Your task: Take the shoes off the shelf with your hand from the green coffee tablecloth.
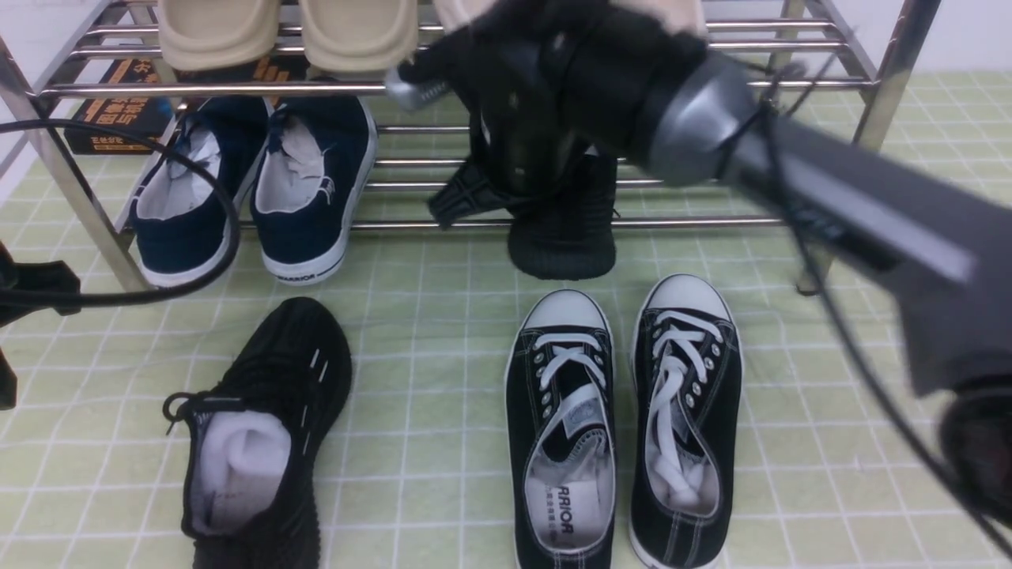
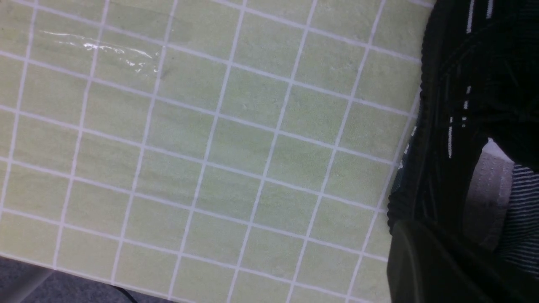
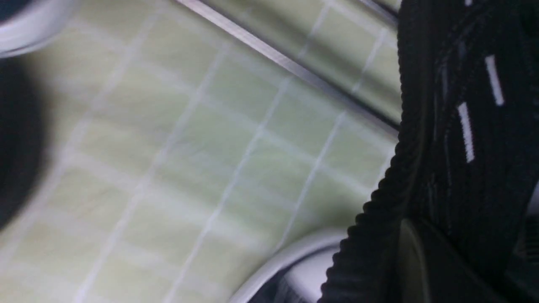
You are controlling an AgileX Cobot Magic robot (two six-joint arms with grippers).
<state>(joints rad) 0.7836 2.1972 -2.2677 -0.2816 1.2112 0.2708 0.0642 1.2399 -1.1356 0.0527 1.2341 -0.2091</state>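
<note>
My right fingers (image 1: pixel 465 201) are pinched on one black knit shoe (image 1: pixel 563 237) at the front of the lower tier of the shelf (image 1: pixel 696 223), a steel rack of round bars. The shoe hangs heel down, with its heel in front of the lowest front bar. I cannot tell whether the heel touches the green coffee tablecloth (image 1: pixel 427 332) below.

The other black knit shoe (image 1: pixel 265 419) lies flat on the cloth-covered surface, forward and to my left, with white paper stuffing in its opening. One of my left fingers (image 2: pixel 421 265) shows just beside it. I cannot tell whether they are spread or pressed together.

A pair of black canvas sneakers (image 1: pixel 624 411) with white laces stands side by side on the cloth just in front of the held shoe. Navy shoes (image 1: pixel 308 190) sit on the lower tier at left. Beige slippers (image 1: pixel 237 32) rest on the top tier.
</note>
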